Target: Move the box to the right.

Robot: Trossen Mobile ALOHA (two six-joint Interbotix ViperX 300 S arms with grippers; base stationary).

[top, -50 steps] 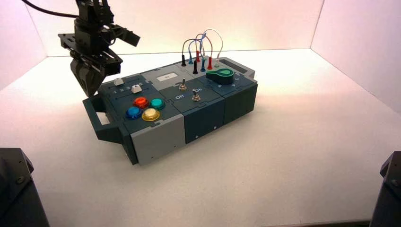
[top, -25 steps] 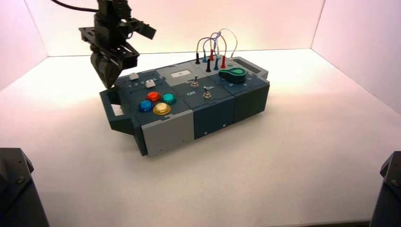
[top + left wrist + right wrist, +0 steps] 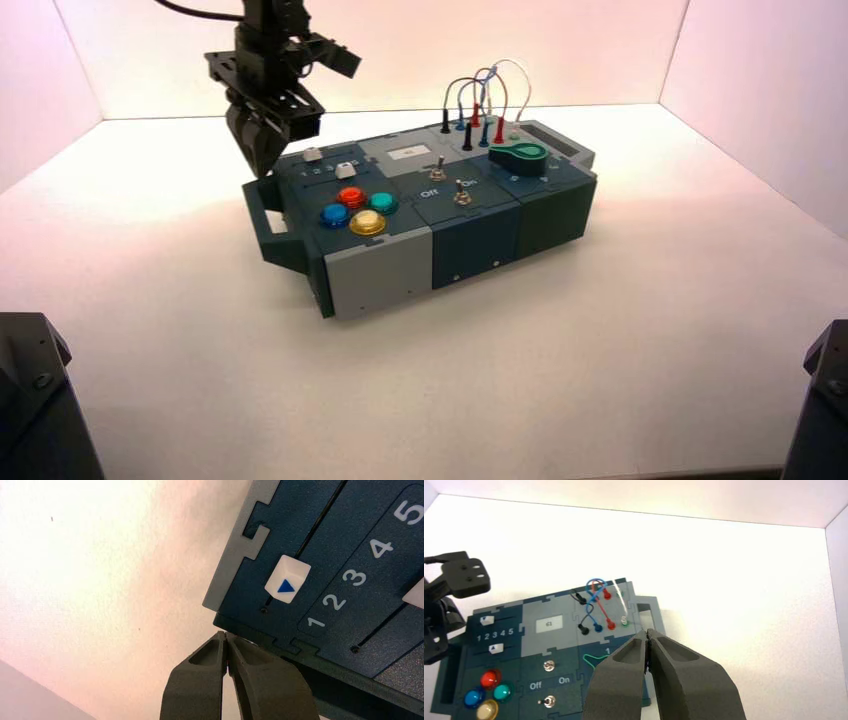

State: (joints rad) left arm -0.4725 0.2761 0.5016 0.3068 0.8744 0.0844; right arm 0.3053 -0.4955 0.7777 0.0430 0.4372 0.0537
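Note:
The box [image 3: 470, 235] lies across the white floor, its end handle [image 3: 262, 215] on the left. Four coloured buttons [image 3: 351, 196], a green knob [image 3: 518, 155] and looped wires [image 3: 480, 95] sit on top. My left gripper [image 3: 262, 165] is shut, its tips against the box's far left corner beside the handle. In the left wrist view the shut tips [image 3: 226, 636] touch the box's edge [image 3: 280, 647], near a white slider [image 3: 287, 579] with a blue triangle beside the numbers 1 to 5. My right gripper [image 3: 647, 632] hangs shut and empty, apart from the box [image 3: 569, 652].
White walls close in the floor at the back and both sides. Bare white floor [image 3: 700, 250] stretches from the box's right end to the right wall [image 3: 770, 90]. Dark arm mounts stand at the near left [image 3: 35, 400] and near right [image 3: 820, 400] corners.
The box has slid to the right across the floor, and my left gripper has moved right with it, staying at its far left corner. The right arm has not moved.

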